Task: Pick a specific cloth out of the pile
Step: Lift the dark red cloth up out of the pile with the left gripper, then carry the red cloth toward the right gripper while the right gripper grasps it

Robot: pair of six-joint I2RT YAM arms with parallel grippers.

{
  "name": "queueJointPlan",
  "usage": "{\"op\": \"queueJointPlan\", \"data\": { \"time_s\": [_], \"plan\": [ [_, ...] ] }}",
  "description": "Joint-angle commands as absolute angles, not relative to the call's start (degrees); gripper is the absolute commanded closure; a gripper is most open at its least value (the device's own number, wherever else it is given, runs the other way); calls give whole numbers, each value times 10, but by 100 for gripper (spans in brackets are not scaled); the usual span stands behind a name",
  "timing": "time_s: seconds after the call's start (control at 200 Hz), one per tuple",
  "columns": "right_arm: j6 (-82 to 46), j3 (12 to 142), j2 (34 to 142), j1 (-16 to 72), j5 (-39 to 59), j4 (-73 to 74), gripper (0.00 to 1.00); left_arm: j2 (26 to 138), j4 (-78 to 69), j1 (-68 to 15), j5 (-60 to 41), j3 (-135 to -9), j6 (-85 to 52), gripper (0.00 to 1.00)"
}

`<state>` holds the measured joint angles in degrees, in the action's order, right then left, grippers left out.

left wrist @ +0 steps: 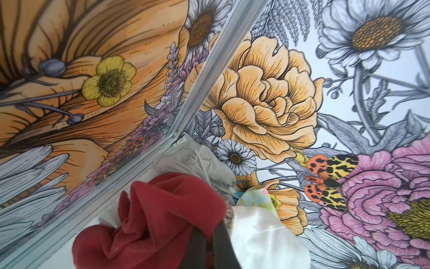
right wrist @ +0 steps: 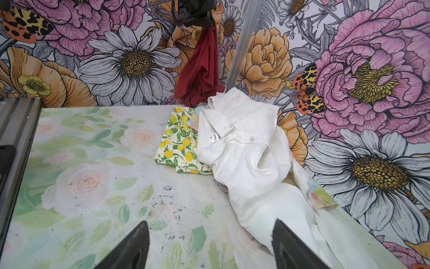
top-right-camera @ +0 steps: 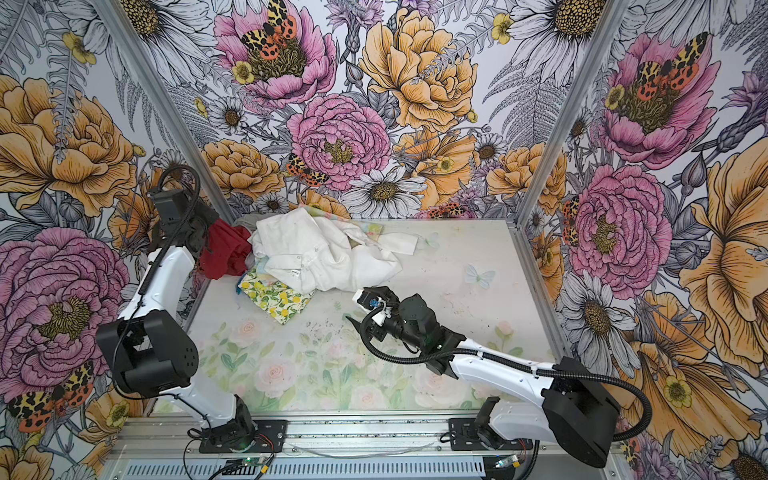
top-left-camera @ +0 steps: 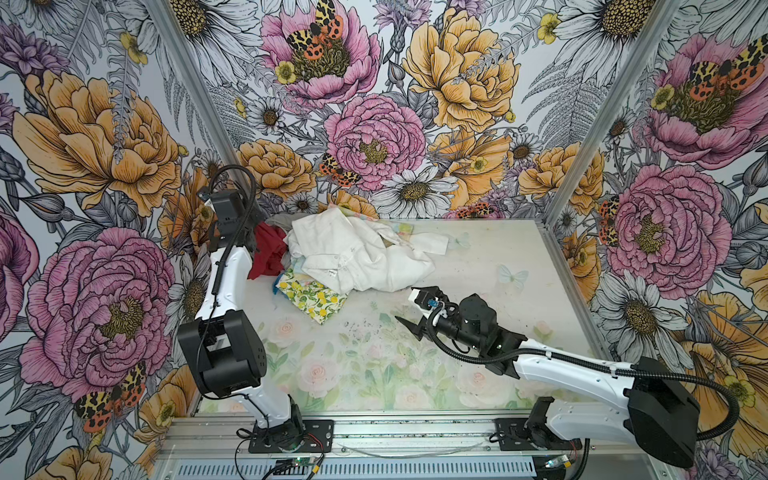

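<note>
Your left gripper [right wrist: 206,21] is clamped tight on the cloth [right wrist: 200,69], the dark red one, which hangs from its closed jaws in a long bunched fold in front of the flowered wall [right wrist: 130,60]. In both top views you can see it raised at the far left corner of the table [top-left-camera: 478,270], just beside the pile [top-left-camera: 357,253]. Its lower end drops behind the lemon-print cloth [top-left-camera: 311,297], and you cannot tell from here whether it touches the table. The left wrist view shows red fabric gathered around one dark finger [left wrist: 209,244], with a grey piece [left wrist: 197,160] just behind it. The big white cloth [right wrist: 244,151] (a buttoned shirt, by the look of it) lies crumpled over most of the pile. Your right gripper [top-left-camera: 409,307] hovers well above the table beside the near edge of the white cloth, fingers spread wide and holding nothing
</note>
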<state>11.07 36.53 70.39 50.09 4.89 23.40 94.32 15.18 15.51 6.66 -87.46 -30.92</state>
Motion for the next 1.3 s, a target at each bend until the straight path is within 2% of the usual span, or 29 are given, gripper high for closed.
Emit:
{"op": "queueJointPlan", "data": {
  "time_s": [0.0,0.585,0.891,1.296],
  "plan": [
    [78,390,720,505,23,270,17,902,120,146,66,-909,-330,100],
    [16,407,736,508,-11,321,16,847,155,53,15,-1029,-291,100],
    [6,420,719,508,-17,311,15,863,260,-17,-37,-1158,-243,100],
    [-20,495,777,518,-9,344,13,874,337,-197,-14,-1219,-186,100]
  ]
}}
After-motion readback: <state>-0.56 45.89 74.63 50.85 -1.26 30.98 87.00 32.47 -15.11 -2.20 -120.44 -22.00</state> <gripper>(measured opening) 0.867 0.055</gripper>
